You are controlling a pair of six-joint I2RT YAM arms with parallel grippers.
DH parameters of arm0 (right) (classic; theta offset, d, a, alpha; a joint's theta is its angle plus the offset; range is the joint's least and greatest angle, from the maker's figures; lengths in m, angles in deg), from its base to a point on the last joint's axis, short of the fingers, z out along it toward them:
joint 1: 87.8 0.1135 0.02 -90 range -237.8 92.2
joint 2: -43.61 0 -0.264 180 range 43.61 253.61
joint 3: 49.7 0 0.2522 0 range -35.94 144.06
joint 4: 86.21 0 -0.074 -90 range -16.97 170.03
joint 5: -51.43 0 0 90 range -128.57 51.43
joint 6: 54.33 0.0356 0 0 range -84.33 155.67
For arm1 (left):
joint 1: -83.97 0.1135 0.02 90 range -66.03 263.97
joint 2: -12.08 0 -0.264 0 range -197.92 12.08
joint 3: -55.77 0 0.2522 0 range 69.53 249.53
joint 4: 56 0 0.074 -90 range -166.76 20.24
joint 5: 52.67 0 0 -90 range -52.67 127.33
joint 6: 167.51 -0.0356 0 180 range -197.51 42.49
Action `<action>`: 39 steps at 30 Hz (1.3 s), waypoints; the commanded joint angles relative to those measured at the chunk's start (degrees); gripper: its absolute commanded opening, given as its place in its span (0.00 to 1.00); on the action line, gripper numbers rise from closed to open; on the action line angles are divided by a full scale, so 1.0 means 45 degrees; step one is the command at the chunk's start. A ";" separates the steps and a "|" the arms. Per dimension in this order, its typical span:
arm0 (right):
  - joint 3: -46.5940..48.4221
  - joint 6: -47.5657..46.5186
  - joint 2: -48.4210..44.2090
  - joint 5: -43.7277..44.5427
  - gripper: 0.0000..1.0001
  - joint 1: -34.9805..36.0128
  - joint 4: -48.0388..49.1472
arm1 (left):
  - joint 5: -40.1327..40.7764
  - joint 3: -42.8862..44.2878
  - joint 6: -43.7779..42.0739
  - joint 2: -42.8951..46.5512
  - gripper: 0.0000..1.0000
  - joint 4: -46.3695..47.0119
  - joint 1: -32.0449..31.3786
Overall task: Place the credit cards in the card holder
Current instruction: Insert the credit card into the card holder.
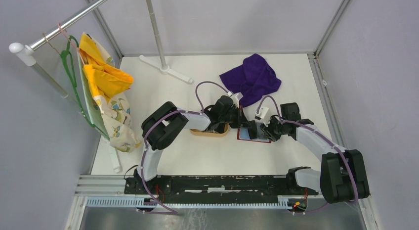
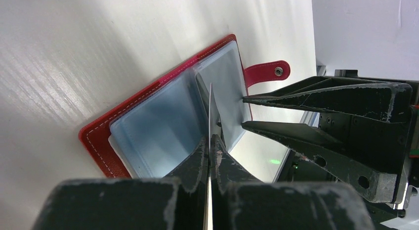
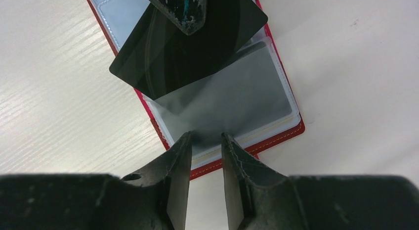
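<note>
Left hand (image 2: 211, 141) clamps a thin black plastic card (image 3: 163, 57), corner veiled inside the open red leather-like card holder's (image 2: 106, 136) clear sleeve (image 3: 247, 91); right hand (image 3: 206, 138) gapes.

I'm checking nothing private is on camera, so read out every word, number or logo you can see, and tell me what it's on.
No text can be read in any view.
Black credit card: the visible face is plain, with no print.
Red card holder: no brand or stamp; the clear sleeves are blank.
Patterned cloth on the hanger: the print is too small to read.
Teal streak on the left fingers: no letters can be made out.
</note>
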 commanded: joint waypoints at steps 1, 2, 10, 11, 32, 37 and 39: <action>0.0205 0.0140 -0.0095 0.0512 0.35 0.0015 -0.0092 | 0.0259 0.0535 -0.0711 -0.0097 0.02 -0.0603 -0.0116; 0.0205 0.0140 -0.0114 0.0504 0.35 0.0008 -0.0083 | 0.0241 0.0636 -0.0720 -0.0146 0.02 -0.0763 -0.0126; 0.0225 0.0158 -0.0213 0.0504 0.37 0.0024 -0.0068 | 0.0121 0.1187 -0.0863 -0.0332 0.02 -0.2300 -0.0140; 0.0225 0.0160 -0.0208 0.0504 0.37 0.0022 -0.0063 | 0.0128 0.1277 -0.0888 -0.0366 0.03 -0.2574 -0.0134; 0.0186 0.0238 -0.0369 0.0609 0.38 0.0048 0.0013 | -0.0387 0.3302 -0.1395 -0.1779 0.07 -0.5633 -0.0036; 0.0166 0.0277 -0.0395 0.0742 0.38 0.0073 0.0050 | -0.0580 0.3359 -0.1410 -0.1924 0.07 -0.6071 0.0013; 0.0129 0.0296 -0.0408 0.0857 0.38 0.0084 0.0119 | -0.0569 0.3331 -0.1386 -0.1877 0.07 -0.6226 0.0037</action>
